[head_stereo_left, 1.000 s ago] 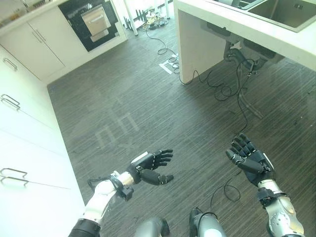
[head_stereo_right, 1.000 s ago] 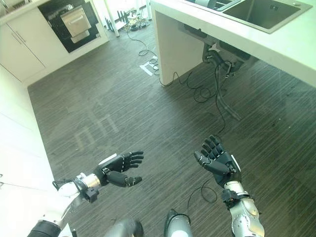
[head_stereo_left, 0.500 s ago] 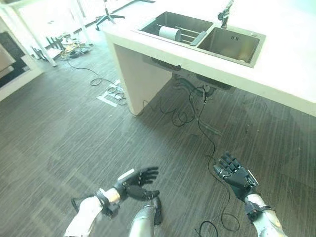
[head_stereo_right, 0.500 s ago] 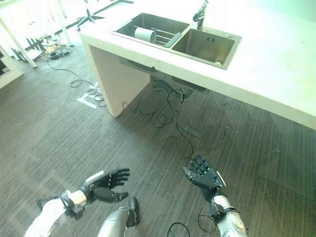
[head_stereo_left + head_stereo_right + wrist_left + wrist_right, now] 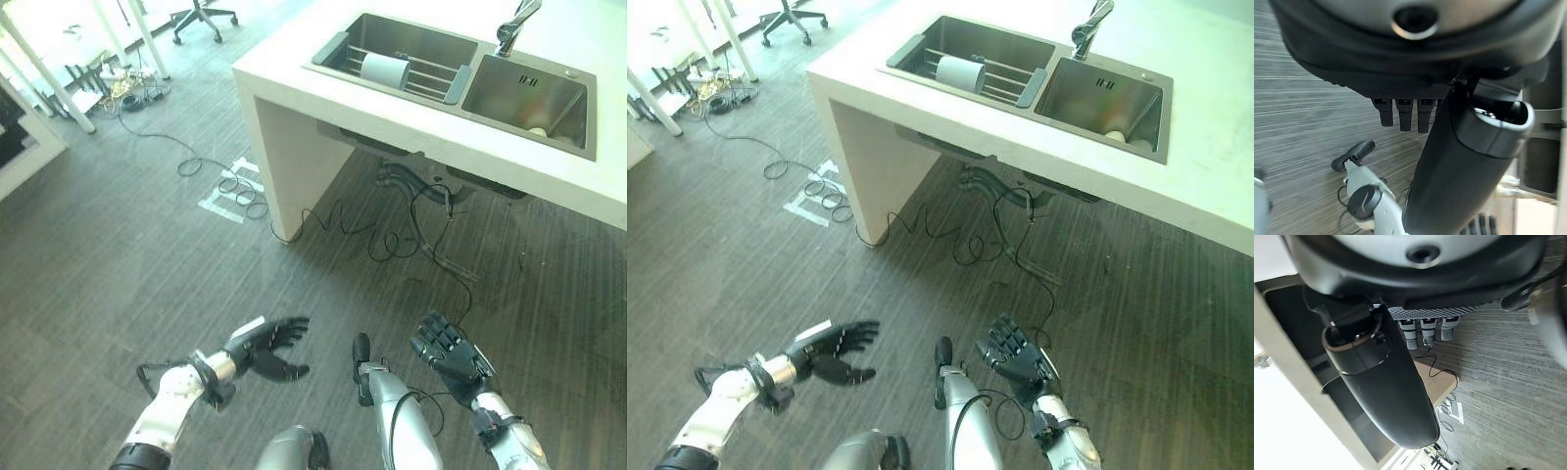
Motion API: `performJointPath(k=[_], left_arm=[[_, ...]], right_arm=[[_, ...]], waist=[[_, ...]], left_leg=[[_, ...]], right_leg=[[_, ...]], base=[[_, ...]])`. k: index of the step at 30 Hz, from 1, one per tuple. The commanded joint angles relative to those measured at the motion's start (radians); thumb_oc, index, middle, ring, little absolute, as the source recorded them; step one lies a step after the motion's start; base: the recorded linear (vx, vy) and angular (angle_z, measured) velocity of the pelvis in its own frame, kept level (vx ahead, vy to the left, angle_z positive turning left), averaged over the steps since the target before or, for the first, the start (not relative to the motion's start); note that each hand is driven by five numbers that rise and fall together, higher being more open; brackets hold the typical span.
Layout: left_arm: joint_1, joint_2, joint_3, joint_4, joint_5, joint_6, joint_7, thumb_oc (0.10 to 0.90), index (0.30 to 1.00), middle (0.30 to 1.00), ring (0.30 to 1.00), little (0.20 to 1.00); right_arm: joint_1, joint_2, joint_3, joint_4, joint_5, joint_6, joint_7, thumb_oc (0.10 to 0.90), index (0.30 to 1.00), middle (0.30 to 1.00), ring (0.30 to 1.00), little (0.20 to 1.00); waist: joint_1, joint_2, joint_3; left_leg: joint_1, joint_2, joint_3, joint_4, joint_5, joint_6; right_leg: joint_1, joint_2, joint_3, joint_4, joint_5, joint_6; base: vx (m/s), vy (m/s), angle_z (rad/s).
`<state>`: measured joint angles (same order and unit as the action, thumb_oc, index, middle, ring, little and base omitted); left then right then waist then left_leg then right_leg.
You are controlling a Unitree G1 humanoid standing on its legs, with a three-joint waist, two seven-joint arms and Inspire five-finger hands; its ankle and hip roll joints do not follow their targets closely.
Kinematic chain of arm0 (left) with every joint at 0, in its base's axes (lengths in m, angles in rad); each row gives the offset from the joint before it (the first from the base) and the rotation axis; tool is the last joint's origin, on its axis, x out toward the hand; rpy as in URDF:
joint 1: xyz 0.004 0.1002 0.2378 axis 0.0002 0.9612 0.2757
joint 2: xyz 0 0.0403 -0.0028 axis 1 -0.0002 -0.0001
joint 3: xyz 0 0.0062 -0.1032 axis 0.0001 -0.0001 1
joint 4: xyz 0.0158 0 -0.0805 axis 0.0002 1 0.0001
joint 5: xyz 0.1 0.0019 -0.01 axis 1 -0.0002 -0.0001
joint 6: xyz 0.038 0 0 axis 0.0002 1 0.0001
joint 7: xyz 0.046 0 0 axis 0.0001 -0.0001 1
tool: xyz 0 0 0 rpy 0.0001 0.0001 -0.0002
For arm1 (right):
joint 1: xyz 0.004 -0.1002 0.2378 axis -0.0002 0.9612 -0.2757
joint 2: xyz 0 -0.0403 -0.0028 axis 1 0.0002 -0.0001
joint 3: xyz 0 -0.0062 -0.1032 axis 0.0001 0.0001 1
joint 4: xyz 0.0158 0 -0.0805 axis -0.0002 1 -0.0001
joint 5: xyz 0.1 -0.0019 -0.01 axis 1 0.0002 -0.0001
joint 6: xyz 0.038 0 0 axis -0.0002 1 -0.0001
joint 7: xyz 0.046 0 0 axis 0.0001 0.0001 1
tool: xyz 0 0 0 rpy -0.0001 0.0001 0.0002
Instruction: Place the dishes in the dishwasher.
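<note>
Now the double sink (image 5: pixel 470 73) is seen nearer (camera shifted); left robot hand (image 5: pixel 263 347) and right robot hand (image 5: pixel 451 354) are held open, empty.

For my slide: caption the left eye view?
Both hands, left and right, open and empty above the floor, facing the sink.

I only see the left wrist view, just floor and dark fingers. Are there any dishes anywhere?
Observer: Yes. In the eye views a white cup-like thing lies on its side on a rack across the sink's left basin.
Operator: Is the other hand holding something?
Observer: No. The right hand is open and empty, above the floor.
Operator: Is there a tap?
Observer: Yes, a faucet stands behind the sink, between the two basins.
</note>
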<state>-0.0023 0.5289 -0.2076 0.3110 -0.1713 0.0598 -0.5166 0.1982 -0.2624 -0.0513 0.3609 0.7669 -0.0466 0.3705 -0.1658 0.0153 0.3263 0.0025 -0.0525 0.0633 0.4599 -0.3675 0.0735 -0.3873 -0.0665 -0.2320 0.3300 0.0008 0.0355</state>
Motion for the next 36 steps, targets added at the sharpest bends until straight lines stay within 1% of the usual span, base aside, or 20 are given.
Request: performJointPath(k=[1,2,4,6,8,11,13,15,16,20,23,25,27,28,31,32,33,34,35,36], left_arm=[[-0.065,-0.01,0.037,-0.147,-0.026,-0.107,-0.009,0.8,0.9,0.9,0.9,0.9],[-0.065,-0.012,0.034,-0.147,-0.018,-0.109,-0.007,0.8,0.9,0.9,0.9,0.9],[-0.066,-0.014,0.016,-0.156,-0.011,-0.122,0.0,0.8,0.9,0.9,0.9,0.9],[-0.063,-0.014,0.02,-0.176,-0.034,-0.12,-0.016,0.8,0.9,0.9,0.9,0.9],[-0.058,-0.014,0.032,-0.189,-0.037,-0.114,-0.027,0.8,0.9,0.9,0.9,0.9],[-0.043,-0.01,0.038,-0.2,-0.053,-0.105,-0.01,0.8,0.9,0.9,0.9,0.9],[-0.031,-0.009,0.039,-0.2,-0.051,-0.111,0.007,0.8,0.9,0.9,0.9,0.9],[-0.016,-0.009,0.042,-0.207,-0.049,-0.114,0.029,0.8,0.9,0.9,0.9,0.9],[0.0,-0.014,0.054,-0.211,-0.058,-0.124,0.038,0.8,0.9,0.9,0.9,0.9],[0.037,-0.018,0.098,-0.209,-0.142,-0.118,0.026,0.8,0.9,0.9,0.9,0.9],[0.029,-0.027,0.089,-0.059,-0.115,-0.115,0.018,0.8,0.9,0.9,0.9,0.9],[0.006,-0.06,0.036,0.112,-0.063,-0.141,0.037,0.8,0.9,0.9,0.9,0.9],[-0.011,-0.078,0.008,0.209,-0.041,-0.147,0.059,0.8,0.9,0.9,0.9,0.9],[-0.047,-0.116,-0.014,0.372,0.006,-0.18,0.096,0.8,0.9,0.9,0.9,0.9],[-0.098,-0.163,-0.047,0.579,0.009,-0.176,0.128,0.8,0.9,0.9,0.9,0.9],[-0.111,-0.182,-0.052,0.647,0.025,-0.155,0.157,0.8,0.9,0.9,0.9,0.9],[-0.114,-0.189,-0.056,0.671,0.063,-0.156,0.183,0.8,0.9,0.9,0.9,0.9],[-0.118,-0.187,-0.102,0.735,0.224,-0.136,0.314,0.8,0.9,0.9,0.9,0.9],[-0.119,-0.191,-0.126,0.805,0.213,-0.104,0.371,0.8,0.9,0.9,0.9,0.9],[-0.113,-0.2,-0.122,0.834,0.182,-0.075,0.392,0.8,0.9,0.9,0.9,0.9]], right_arm=[[-0.104,-0.072,-0.034,-0.1,0.042,-0.082,0.036,0.8,0.9,0.9,0.9,0.9],[-0.103,-0.074,-0.034,-0.1,0.041,-0.083,0.035,0.8,0.9,0.9,0.9,0.9],[-0.103,-0.095,-0.044,-0.107,0.037,-0.072,0.025,0.8,0.9,0.9,0.9,0.9],[-0.101,-0.114,-0.055,-0.095,0.035,-0.078,0.051,0.8,0.9,0.9,0.9,0.9],[-0.098,-0.118,-0.066,-0.087,0.031,-0.081,0.072,0.8,0.9,0.9,0.9,0.9],[-0.106,-0.123,-0.069,-0.081,0.024,-0.074,0.085,0.8,0.9,0.9,0.9,0.9],[-0.11,-0.13,-0.061,-0.079,0.023,-0.07,0.076,0.8,0.9,0.9,0.9,0.9],[-0.117,-0.134,-0.04,-0.066,0.026,-0.064,0.07,0.8,0.9,0.9,0.9,0.9],[-0.12,-0.132,-0.024,-0.054,0.023,-0.062,0.064,0.8,0.9,0.9,0.9,0.9],[-0.12,-0.123,-0.002,-0.019,0.002,-0.043,0.05,0.8,0.9,0.9,0.9,0.9],[-0.139,-0.127,0.022,0.114,-0.006,-0.003,0.01,0.8,0.9,0.9,0.9,0.9],[-0.161,-0.12,0.051,0.285,-0.026,-0.001,0.017,0.8,0.9,0.9,0.9,0.9],[-0.163,-0.111,0.062,0.349,-0.051,0.017,0.014,0.8,0.9,0.9,0.9,0.9],[-0.176,-0.095,0.078,0.446,-0.112,-0.005,-0.008,0.8,0.9,0.9,0.9,0.9],[-0.212,-0.079,0.086,0.585,-0.121,-0.015,-0.047,0.8,0.9,0.9,0.9,0.9],[-0.22,-0.069,0.08,0.622,-0.105,-0.011,-0.065,0.8,0.9,0.9,0.9,0.9],[-0.218,-0.064,0.074,0.631,-0.083,-0.006,-0.067,0.8,0.9,0.9,0.9,0.9],[-0.211,-0.061,0.062,0.646,-0.112,-0.017,-0.073,0.8,0.9,0.9,0.9,0.9],[-0.23,-0.064,0.079,0.686,-0.116,-0.031,-0.084,0.8,0.9,0.9,0.9,0.9],[-0.241,-0.063,0.078,0.705,-0.124,-0.031,-0.09,0.8,0.9,0.9,0.9,0.9]], waist=[[-0.02,0.022,-0.098],[-0.02,0.023,-0.101],[-0.009,0.008,-0.111],[0.004,-0.002,-0.097],[0.011,-0.004,-0.09],[0.016,0.007,-0.09],[0.022,0.023,-0.087],[0.039,0.039,-0.082],[0.059,0.046,-0.082],[0.096,0.05,-0.082],[0.109,0.051,-0.092],[0.116,0.055,-0.102],[0.115,0.056,-0.11],[0.108,0.058,-0.119],[0.092,0.064,-0.128],[0.079,0.07,-0.125],[0.074,0.066,-0.117],[0.053,0.074,-0.101],[0.048,0.081,-0.085],[0.052,0.081,-0.081]], left_leg=[[0.025,-0.037,0.055,-0.16,0.073,-0.019],[0.035,-0.04,0.058,-0.16,0.071,-0.023],[0.087,-0.049,0.103,-0.16,0.183,-0.067],[0.005,-0.019,0.133,-0.015,0.259,-0.095],[-0.06,0.014,0.157,0.025,0.275,-0.098],[-0.055,0.037,0.183,-0.101,0.264,-0.082],[-0.071,0.046,0.155,-0.16,0.248,-0.085],[-0.15,0.057,0.072,-0.16,0.241,-0.105],[-0.21,0.068,0.018,-0.16,0.268,-0.123],[-0.302,0.095,-0.023,-0.16,0.318,-0.138],[-0.313,0.139,0.03,-0.16,0.316,-0.137],[-0.294,0.135,0.03,-0.16,0.294,-0.132],[-0.282,0.124,0.032,-0.16,0.272,-0.121],[-0.257,0.109,0.027,-0.16,0.247,-0.098],[-0.224,0.101,0.026,-0.16,0.213,-0.066],[-0.212,0.098,0.035,-0.16,0.195,-0.045],[-0.201,0.088,0.039,-0.16,0.186,-0.033],[-0.192,0.077,0.031,-0.16,0.172,-0.012],[-0.17,0.084,0.043,-0.16,0.162,-0.01],[-0.158,0.09,0.052,-0.16,0.158,-0.016]], right_leg=[[0.139,0.017,-0.002,-0.03,-0.048,0.072],[0.143,0.016,-0.003,-0.03,-0.053,0.067],[0.194,-0.006,-0.003,-0.03,-0.1,0.035],[0.242,-0.025,0.001,-0.03,-0.135,0.013],[0.266,-0.035,-0.002,-0.03,-0.151,0.008],[0.289,-0.035,0.013,-0.03,-0.172,0.016],[0.298,-0.017,0.037,-0.03,-0.182,0.02],[0.313,0.016,0.083,-0.03,-0.201,0.025],[0.327,0.034,0.115,-0.03,-0.219,0.027],[0.359,0.048,0.145,-0.03,-0.245,0.033],[0.383,0.038,0.115,-0.03,-0.266,0.036],[0.412,0.031,0.11,-0.03,-0.279,0.039],[0.428,0.029,0.111,-0.03,-0.286,0.044],[0.444,0.029,0.107,-0.03,-0.282,0.047],[0.464,0.029,0.082,-0.03,-0.246,0.055],[0.455,0.028,0.069,0.003,-0.181,0.073],[0.424,0.019,0.074,0.084,-0.165,0.085],[0.316,0.024,0.077,0.285,-0.113,0.099],[0.237,-0.01,0.04,0.362,-0.108,0.098],[0.229,-0.034,0.016,0.304,-0.107,0.094]], base=[[0.22,-0.164,0.0],[0.21,-0.11,0.08],[0.23,-0.131,0.13],[0.13,-0.121,0.29],[0.12,-0.072,0.17],[0.16,0.022,-0.18],[0.2,0.084,-0.28],[0.28,0.076,-0.32],[0.3,0.058,-0.46],[0.31,0.033,-1.03],[0.32,0.116,-0.47],[0.31,0.161,-0.51],[0.3,0.131,-0.9],[0.33,0.139,-0.79],[0.26,0.135,-0.18],[0.17,0.154,-0.21],[0.15,0.19,-0.34],[0.11,0.153,-0.5],[0.15,0.073,-0.39],[0.19,-0.108,-0.73]])
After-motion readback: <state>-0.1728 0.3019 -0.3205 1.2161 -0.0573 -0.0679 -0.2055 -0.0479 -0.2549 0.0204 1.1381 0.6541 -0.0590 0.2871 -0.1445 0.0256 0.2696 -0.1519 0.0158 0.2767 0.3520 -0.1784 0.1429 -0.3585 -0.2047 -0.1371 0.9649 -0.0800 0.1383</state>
